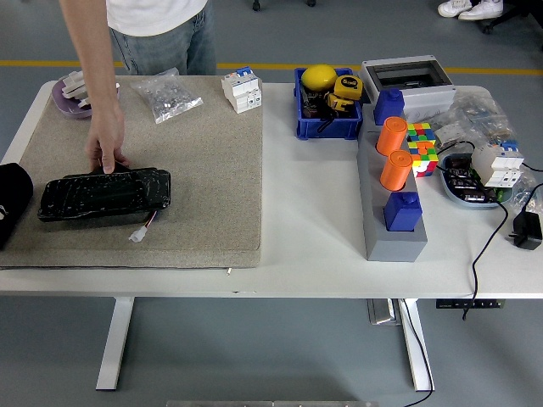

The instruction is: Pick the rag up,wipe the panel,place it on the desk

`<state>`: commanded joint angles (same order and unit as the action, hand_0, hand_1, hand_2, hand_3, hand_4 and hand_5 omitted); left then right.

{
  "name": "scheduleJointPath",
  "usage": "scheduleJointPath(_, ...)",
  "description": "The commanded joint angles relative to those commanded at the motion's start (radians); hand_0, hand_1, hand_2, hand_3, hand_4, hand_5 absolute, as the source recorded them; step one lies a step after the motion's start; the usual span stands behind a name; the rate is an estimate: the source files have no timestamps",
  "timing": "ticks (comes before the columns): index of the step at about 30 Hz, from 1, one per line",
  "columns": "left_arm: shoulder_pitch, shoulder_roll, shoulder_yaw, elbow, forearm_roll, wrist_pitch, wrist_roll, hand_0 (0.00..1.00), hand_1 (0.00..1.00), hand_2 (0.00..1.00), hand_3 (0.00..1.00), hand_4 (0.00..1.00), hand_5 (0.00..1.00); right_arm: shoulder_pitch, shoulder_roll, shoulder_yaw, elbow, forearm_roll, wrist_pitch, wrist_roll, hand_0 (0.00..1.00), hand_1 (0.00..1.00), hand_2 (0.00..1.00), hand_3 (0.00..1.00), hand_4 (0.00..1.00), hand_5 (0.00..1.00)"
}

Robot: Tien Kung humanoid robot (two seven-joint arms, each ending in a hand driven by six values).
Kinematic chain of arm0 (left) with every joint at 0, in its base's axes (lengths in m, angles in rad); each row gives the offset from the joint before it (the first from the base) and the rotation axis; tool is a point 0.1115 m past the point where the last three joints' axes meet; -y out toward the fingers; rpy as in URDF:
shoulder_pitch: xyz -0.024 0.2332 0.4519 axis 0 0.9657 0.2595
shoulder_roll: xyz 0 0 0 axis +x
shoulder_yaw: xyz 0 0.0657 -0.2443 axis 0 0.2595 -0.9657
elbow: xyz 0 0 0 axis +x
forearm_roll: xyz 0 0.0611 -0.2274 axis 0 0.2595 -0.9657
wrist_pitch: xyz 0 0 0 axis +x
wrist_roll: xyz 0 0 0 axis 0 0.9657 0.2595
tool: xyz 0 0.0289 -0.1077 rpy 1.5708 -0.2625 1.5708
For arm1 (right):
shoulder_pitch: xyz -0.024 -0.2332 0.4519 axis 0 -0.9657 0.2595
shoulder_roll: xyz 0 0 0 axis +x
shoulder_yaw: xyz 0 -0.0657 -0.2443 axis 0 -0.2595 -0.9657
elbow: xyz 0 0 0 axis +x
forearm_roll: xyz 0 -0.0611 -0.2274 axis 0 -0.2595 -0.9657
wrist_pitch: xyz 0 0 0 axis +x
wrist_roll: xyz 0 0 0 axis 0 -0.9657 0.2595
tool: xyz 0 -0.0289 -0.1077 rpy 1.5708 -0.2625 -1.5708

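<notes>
Reaching down, person's hand touches panel's far edge.

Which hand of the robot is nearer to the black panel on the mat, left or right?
Left. The black left hand is at the picture's left edge, just left of the black panel. The right hand is not in view. A person's hand touches the panel's far edge.
</notes>
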<state>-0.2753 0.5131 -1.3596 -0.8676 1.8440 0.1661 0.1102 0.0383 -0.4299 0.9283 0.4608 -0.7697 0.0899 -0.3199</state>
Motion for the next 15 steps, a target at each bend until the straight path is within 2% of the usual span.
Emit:
scheduleJointPath(3,0.025,-0.001,-0.034,-0.075,0.011,-0.003,0.008,0.192,0.119,0.553,0.466,0.089,0.002,-0.001,0.000,-0.001,0.000,0.000,0.000,0.000,0.729,0.564,0.716,0.752,0.998,0.594)
scheduleJointPath(4,0.032,-0.002,-0.041,-0.101,0.013,-0.005,0.011,0.191,0.104,0.545,0.431,0.047,0.002,-0.001,0.000,-0.001,0.000,0.000,0.000,0.000,0.729,0.563,0.715,0.753,0.998,0.596)
scheduleJointPath(10,0.057,-0.008,-0.021,-0.236,0.040,-0.013,0.043,0.189,0.104,0.542,0.426,0.045,0.002,-0.001,0.002,0.006,0.001,-0.001,-0.001,0.000,0.728,0.564,0.716,0.753,0.998,0.597)
scheduleJointPath(15,0.045,-0.018,0.009,-0.243,0.054,-0.004,0.056,0.189,0.104,0.542,0.426,0.045,0.002,0.000,0.004,0.007,0.002,-0.001,-0.001,0.001,0.728,0.564,0.716,0.753,0.998,0.597)
